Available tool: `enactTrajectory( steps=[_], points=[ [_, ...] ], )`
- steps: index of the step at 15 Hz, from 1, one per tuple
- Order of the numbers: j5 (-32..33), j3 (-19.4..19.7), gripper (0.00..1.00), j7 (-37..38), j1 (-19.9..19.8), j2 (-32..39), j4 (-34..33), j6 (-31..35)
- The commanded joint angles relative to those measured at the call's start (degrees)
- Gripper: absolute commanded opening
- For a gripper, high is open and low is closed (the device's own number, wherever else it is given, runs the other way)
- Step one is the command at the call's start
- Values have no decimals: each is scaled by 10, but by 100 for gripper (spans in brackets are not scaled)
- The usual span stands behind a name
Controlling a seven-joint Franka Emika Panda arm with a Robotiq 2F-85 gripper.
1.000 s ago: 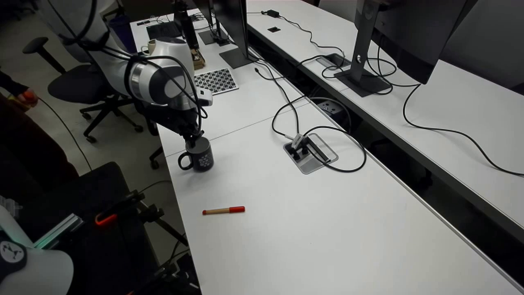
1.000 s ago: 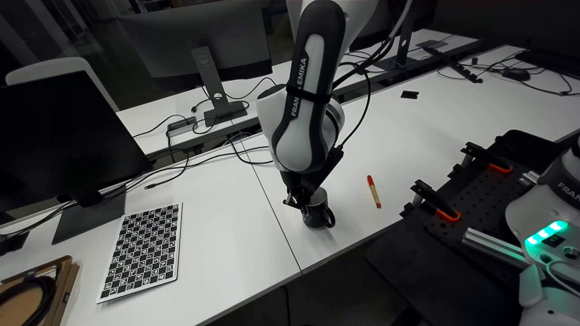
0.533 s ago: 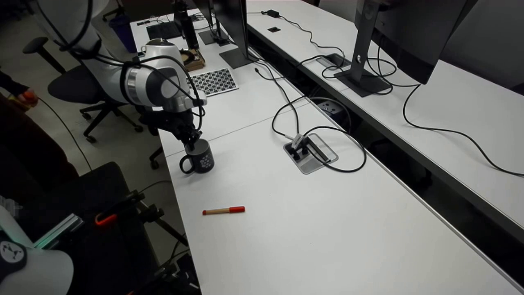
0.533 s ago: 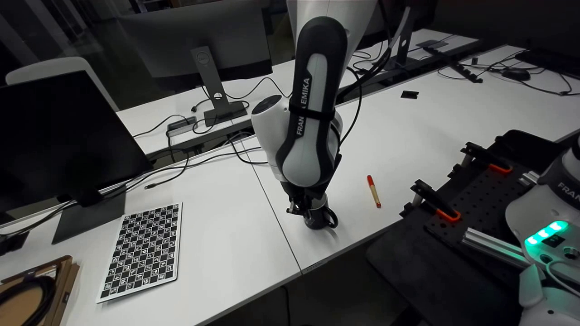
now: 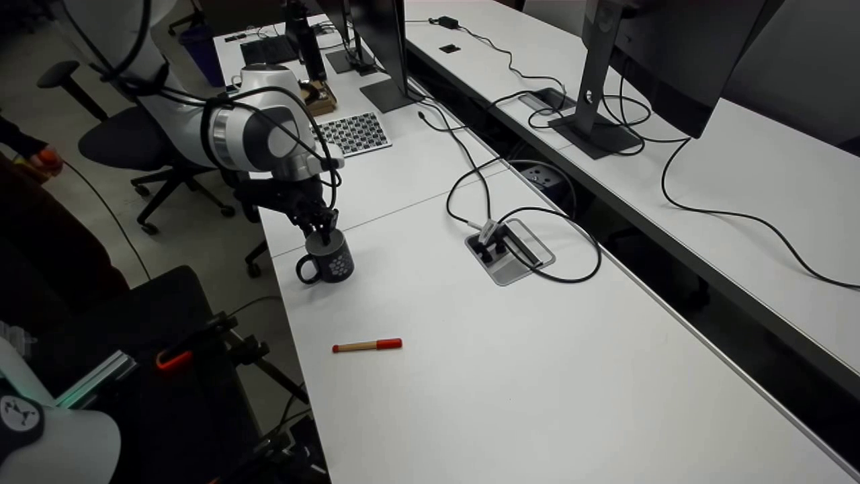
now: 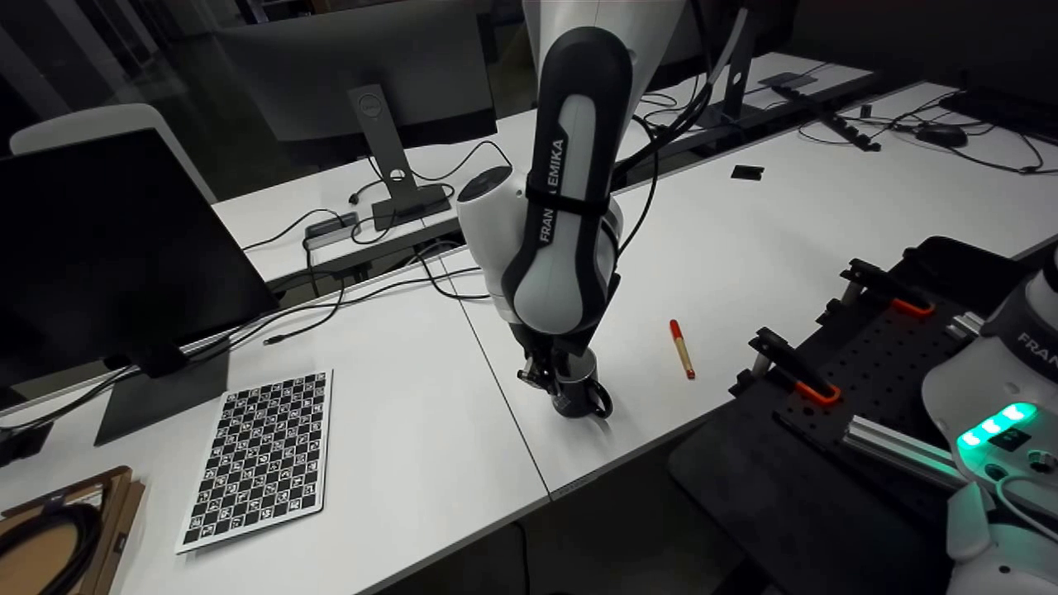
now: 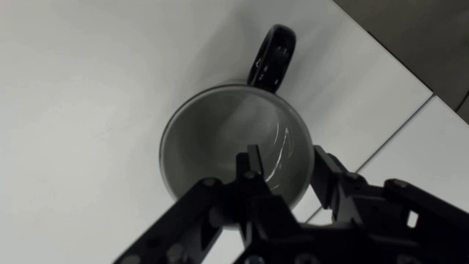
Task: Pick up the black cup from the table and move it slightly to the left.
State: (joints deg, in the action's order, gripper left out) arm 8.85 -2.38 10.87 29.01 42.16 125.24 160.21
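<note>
A black gripper, spread apart, straddles the wall of a glossy black mug.
In an exterior view the mug stands upright, left on the long white table, beyond a red-and-tan pen.

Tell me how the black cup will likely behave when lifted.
The black cup looks rigid, its rim evenly round. Glints inside suggest a slick finish that may slip. The gripper straddles just one side, so the cup might tilt.

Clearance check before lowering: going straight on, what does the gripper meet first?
Likely the cup, at its rim: the gripper points down, one of its fingers in the cup's mouth, the other outside. Depth is unclear.
</note>
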Motion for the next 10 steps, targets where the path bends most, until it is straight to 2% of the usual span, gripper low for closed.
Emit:
enactTrajectory(
  steps=[1, 4, 5, 10],
  points=[
    [20, 31, 71, 22, 17, -34, 20, 11],
    [33, 54, 95, 33, 28, -66, 34, 12],
    [36, 57, 99, 34, 27, -76, 37, 8],
    [56, 67, 100, 44, 25, -125, 60, 14]
  ],
)
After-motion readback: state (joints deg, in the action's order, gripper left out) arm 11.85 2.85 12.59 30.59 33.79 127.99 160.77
